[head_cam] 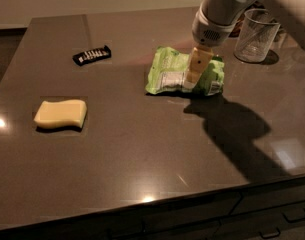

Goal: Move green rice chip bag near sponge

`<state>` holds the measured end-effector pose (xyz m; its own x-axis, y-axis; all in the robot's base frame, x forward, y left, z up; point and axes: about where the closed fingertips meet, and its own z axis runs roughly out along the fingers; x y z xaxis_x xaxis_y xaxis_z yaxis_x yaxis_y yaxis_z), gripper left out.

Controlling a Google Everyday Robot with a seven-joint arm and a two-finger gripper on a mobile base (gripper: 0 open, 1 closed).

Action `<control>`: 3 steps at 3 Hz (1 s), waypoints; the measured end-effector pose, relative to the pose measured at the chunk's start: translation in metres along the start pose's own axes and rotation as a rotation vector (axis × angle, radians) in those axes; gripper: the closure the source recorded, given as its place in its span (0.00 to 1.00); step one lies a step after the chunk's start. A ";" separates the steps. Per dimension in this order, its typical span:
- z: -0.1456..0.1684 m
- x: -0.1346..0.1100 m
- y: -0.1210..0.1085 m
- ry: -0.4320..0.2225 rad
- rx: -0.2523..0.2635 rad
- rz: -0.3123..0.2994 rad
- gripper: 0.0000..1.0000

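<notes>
The green rice chip bag point(172, 73) lies flat on the dark counter, right of centre, its white label panel facing up. My gripper point(193, 78) comes down from the upper right and hangs right over the middle of the bag, its pale yellow fingers point(197, 66) pointing down still several centimetres above the bag's surface. The sponge point(60, 114), a pale yellow wavy-edged block, lies at the left of the counter, far from the bag.
A small black remote-like bar point(92, 55) lies at the back left. A clear glass point(256, 35) stands at the back right, close to the arm. The counter's front edge point(142, 206) runs along the bottom, with drawers below.
</notes>
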<state>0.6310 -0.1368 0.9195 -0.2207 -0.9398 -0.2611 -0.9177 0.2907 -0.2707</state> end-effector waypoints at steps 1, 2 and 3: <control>0.021 -0.005 -0.002 0.013 -0.030 -0.004 0.00; 0.039 -0.002 -0.002 0.041 -0.058 -0.004 0.00; 0.051 0.000 -0.003 0.064 -0.089 -0.004 0.07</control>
<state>0.6500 -0.1289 0.8731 -0.2348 -0.9512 -0.2000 -0.9436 0.2725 -0.1879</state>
